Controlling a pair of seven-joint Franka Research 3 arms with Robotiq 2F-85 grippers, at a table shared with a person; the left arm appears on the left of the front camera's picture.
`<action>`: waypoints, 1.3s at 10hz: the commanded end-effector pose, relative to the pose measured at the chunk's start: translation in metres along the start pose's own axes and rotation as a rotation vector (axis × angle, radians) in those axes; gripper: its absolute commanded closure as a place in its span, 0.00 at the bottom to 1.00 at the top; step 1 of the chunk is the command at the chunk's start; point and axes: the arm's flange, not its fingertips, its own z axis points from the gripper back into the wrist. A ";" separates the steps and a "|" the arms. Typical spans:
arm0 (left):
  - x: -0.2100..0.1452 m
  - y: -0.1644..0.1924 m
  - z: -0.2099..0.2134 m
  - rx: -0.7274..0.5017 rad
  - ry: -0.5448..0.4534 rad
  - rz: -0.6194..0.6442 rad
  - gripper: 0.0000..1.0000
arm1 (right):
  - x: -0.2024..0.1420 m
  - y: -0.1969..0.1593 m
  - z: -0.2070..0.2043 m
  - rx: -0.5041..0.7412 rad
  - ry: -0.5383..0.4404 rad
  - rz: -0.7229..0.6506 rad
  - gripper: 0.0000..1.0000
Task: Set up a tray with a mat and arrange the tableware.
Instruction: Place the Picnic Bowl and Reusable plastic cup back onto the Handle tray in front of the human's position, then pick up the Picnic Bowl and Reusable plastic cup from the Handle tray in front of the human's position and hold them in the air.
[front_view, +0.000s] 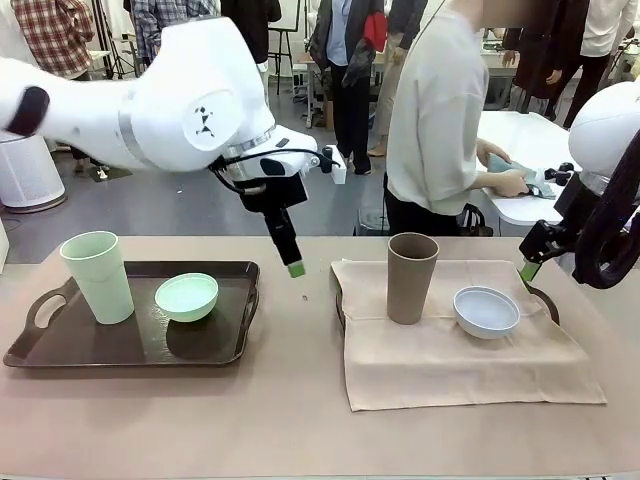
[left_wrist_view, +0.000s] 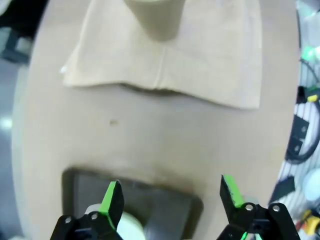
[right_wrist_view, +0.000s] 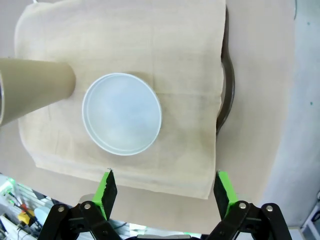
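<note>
A dark brown tray (front_view: 60, 350) at the left holds a mint green tumbler (front_view: 97, 277) and a mint green bowl (front_view: 186, 296). To the right, a beige mat (front_view: 450, 360) covers a second tray (front_view: 547, 301); a tan-brown tumbler (front_view: 412, 277) and a pale blue-white bowl (front_view: 487, 311) stand on it. My left gripper (front_view: 294, 265) hangs open above the bare table between the trays. The left wrist view has it (left_wrist_view: 171, 196) over the tray corner (left_wrist_view: 165, 210), facing the mat (left_wrist_view: 200, 60). My right gripper (front_view: 530, 268) is open at the right rear, above the bowl (right_wrist_view: 122, 114) and mat (right_wrist_view: 185, 50).
A person (front_view: 440, 120) stands at the far side, turned toward a white table (front_view: 520, 140) behind. The second tray's dark rim (right_wrist_view: 227, 95) pokes out beside the mat. Bare tabletop (front_view: 300, 400) runs along the front edge.
</note>
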 end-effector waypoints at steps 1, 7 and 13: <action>0.023 0.000 0.016 0.050 0.151 0.063 0.00 | -0.011 0.006 0.013 -0.020 -0.014 0.009 0.00; 0.015 -0.006 0.027 0.120 0.238 0.195 0.00 | -0.008 0.005 0.019 0.003 -0.017 0.008 0.00; 0.015 -0.006 0.027 0.120 0.238 0.195 0.00 | -0.008 0.005 0.019 0.003 -0.017 0.008 0.00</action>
